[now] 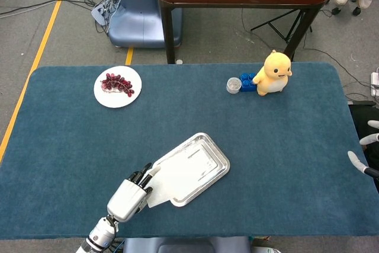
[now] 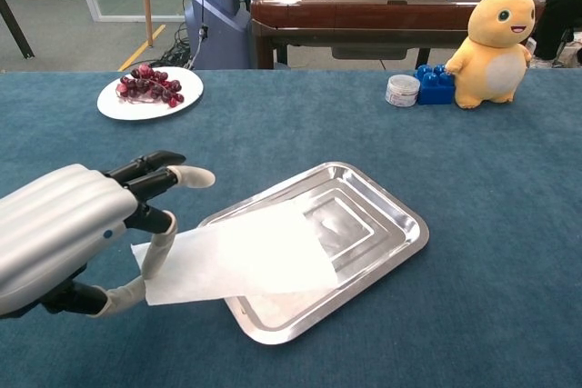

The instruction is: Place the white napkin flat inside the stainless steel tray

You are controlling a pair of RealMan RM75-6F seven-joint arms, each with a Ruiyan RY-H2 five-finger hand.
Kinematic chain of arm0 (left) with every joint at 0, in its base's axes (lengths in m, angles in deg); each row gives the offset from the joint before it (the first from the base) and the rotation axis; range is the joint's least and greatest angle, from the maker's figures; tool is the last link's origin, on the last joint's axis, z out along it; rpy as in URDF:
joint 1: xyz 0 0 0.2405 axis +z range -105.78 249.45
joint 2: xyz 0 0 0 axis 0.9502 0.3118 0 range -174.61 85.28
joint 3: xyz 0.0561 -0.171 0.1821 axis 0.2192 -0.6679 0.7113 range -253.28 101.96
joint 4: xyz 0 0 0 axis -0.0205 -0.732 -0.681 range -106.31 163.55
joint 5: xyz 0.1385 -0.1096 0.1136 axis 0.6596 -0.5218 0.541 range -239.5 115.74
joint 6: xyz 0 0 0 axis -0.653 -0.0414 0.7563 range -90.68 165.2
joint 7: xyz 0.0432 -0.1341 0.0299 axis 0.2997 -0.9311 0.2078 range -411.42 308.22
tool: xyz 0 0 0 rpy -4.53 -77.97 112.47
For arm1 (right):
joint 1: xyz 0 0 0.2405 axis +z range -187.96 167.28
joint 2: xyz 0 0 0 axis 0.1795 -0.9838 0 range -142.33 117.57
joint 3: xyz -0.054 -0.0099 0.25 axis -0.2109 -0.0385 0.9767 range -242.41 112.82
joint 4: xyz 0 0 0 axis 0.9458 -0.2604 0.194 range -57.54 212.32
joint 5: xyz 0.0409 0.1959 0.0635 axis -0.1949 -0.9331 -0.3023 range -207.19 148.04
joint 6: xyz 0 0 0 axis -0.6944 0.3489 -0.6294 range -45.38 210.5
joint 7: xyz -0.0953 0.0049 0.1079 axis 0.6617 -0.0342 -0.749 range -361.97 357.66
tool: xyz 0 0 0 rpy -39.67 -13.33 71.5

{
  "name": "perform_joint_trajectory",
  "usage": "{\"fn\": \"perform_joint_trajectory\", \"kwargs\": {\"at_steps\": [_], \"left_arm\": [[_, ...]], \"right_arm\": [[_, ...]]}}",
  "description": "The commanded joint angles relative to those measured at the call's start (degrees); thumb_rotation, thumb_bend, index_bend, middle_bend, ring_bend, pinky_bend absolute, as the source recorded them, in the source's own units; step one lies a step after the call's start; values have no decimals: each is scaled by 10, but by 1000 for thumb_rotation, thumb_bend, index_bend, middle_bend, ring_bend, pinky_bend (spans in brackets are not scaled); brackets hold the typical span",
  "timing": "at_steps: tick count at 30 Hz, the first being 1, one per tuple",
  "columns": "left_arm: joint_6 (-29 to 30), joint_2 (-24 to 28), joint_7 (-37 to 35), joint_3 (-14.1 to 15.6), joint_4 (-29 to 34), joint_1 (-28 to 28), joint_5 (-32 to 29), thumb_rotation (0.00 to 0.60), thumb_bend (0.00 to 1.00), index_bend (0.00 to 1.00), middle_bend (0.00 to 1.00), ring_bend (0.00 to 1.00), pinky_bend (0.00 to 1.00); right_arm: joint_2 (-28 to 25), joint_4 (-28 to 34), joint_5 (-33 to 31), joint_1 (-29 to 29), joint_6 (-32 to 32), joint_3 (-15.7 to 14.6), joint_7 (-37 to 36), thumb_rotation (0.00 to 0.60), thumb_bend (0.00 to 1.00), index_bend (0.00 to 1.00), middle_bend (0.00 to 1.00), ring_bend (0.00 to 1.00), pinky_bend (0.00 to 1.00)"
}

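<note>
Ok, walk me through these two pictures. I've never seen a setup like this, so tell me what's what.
Both pictures come from cameras on a two-armed robot at a blue table. One looks down from its head, the other looks out from its chest.

The silver shape is its left hand, built like a human hand. It holds a white napkin by one edge; most of the napkin lies over the stainless steel tray, with the held edge hanging outside it.

Its right hand barely shows at the head view's right edge, holding nothing.

Also on the table: a plate of grapes, a yellow toy, blue blocks and a small jar.
</note>
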Motion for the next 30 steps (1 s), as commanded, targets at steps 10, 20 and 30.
{"fn": "perform_joint_trajectory", "kwargs": {"at_steps": [10,20,30], "left_arm": [[-4,-6,3,2,-3,-3,1,600,655,570,138,52,311],[-4,-5,-11,3,-8,-7,6,600,654,423,138,43,311],[2,-8,-23,6,-18,-11,17,600,361,370,138,42,311]], "right_arm": [[-6,5,3,-5,9,2,-13,600,189,520,300,185,103],[-9,7,4,-7,10,2,-19,600,189,520,302,185,103],[-10,7,3,-8,12,4,-23,600,189,520,302,185,103]]}}
